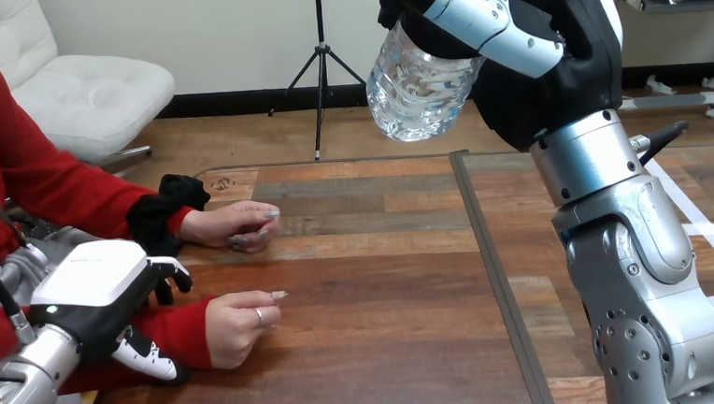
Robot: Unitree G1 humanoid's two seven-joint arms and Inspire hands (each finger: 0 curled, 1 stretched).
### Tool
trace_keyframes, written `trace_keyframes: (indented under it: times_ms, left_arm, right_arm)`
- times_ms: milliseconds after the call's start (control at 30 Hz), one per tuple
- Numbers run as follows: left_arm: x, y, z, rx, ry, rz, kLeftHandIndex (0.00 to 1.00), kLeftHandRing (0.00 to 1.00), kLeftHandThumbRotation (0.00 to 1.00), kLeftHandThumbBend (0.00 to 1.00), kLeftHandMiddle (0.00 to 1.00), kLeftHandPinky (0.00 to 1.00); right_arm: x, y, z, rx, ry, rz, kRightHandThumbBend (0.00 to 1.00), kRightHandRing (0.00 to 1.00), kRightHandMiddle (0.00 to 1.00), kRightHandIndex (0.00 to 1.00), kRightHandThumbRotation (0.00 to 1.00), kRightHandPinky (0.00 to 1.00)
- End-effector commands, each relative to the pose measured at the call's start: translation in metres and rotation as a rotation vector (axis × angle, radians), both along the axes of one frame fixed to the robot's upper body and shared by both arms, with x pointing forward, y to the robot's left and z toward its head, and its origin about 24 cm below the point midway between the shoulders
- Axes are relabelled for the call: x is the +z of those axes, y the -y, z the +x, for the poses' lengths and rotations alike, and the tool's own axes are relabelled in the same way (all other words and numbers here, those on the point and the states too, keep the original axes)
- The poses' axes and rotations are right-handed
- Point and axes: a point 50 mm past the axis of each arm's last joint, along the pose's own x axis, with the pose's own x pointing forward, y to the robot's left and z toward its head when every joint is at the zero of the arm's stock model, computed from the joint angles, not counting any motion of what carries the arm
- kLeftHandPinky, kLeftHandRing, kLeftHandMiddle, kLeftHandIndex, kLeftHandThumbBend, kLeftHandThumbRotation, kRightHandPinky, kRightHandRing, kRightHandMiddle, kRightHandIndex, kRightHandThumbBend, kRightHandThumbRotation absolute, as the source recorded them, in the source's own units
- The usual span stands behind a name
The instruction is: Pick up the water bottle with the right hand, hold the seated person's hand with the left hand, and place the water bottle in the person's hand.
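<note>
One hand is occupied: my right hand (502,29) is wrapped round the water bottle (416,86), raised high above the table (390,350), and my left hand (96,288) is open beside the person's forearm (178,330). The clear, ribbed bottle looks thin-walled and probably slick, so I'd grip mid-body, firm without crushing. The person's nearer hand (239,326) is loosely fisted.
</note>
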Motion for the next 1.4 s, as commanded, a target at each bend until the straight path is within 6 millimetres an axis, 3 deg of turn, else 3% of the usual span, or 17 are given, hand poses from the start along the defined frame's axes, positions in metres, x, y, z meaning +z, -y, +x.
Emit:
trace_keyframes:
  times_ms: [0,633,1367]
  left_arm:
    - [-0.019,0.012,-0.005,-0.029,-0.100,0.005,0.65,0.55,0.14,1.00,0.60,0.52]
    - [-0.012,0.018,0.002,-0.079,-0.176,0.038,0.58,0.54,0.07,0.98,0.56,0.53]
    - [-0.005,0.021,0.014,-0.129,-0.245,0.073,0.51,0.46,0.06,1.00,0.51,0.41]
  right_arm:
    - [0.017,-0.004,-0.006,0.016,0.075,0.022,0.73,0.31,0.40,0.41,0.00,0.24]
    - [0.016,-0.008,-0.005,0.025,0.067,0.019,0.73,0.31,0.40,0.41,0.00,0.25]
    - [0.016,-0.013,-0.006,0.031,0.060,0.038,0.74,0.31,0.40,0.41,0.00,0.25]
